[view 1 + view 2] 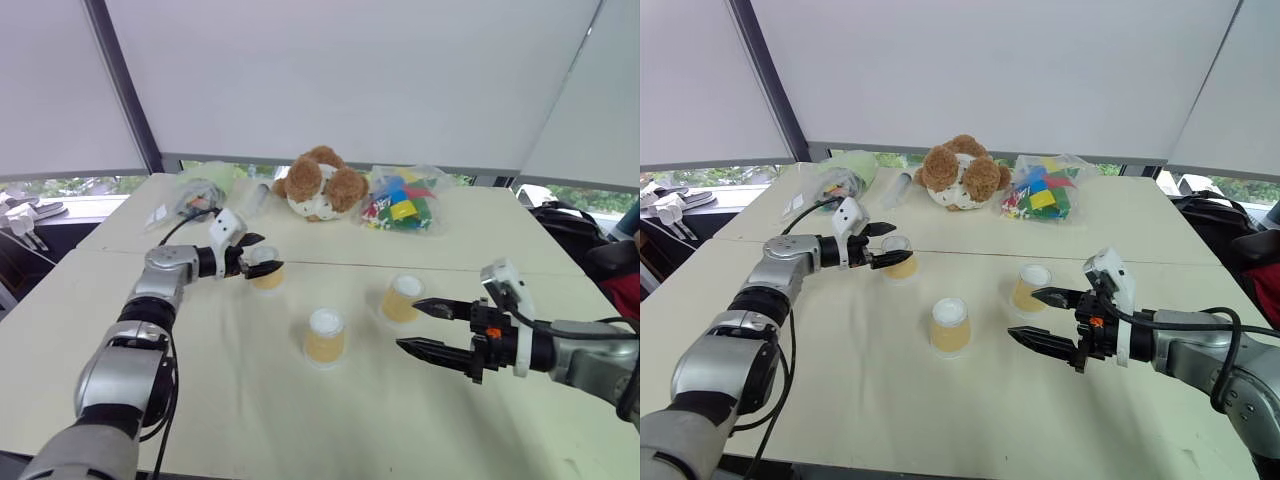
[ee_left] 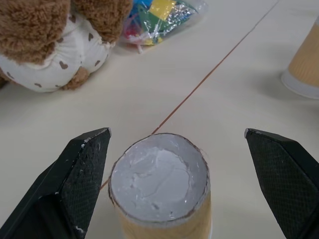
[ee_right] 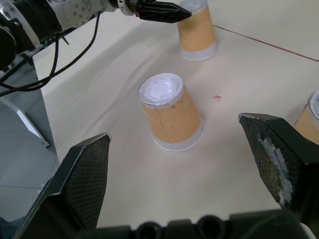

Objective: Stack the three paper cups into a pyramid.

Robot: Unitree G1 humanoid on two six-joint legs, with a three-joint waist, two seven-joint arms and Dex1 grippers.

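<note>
The left gripper (image 1: pixel 262 259) is seen at the left of the table (image 1: pixel 230 400), with its 2 black fingers spread wide on either side of the leftmost paper cup (image 1: pixel 267 271). In the left wrist view the cup (image 2: pixel 159 191) stands upside down between the fingers (image 2: pixel 82 169), and a gap is visible on both sides, so the cup is straddled but not clamped. This cup stands just in front of the seam line (image 1: pixel 420 268) that runs across the table.

Behind it, near the far edge, a clear bag is seen, followed by a brown teddy bear (image 1: pixel 320 183) and a bag of coloured blocks (image 1: pixel 400 203).

The middle paper cup (image 1: pixel 325 335) is placed upside down nearer the front of the table, apart from the other 2, with its white base upward. In the right wrist view it (image 3: pixel 172 112) is framed between the right gripper's fingers, well ahead of them.

The third paper cup (image 1: pixel 402 298) stands upside down to the right of the middle one, just beside the upper finger of the right gripper (image 1: pixel 425 328); whether it is touched cannot be told. The right gripper's fingers are held wide apart with nothing between them.
</note>
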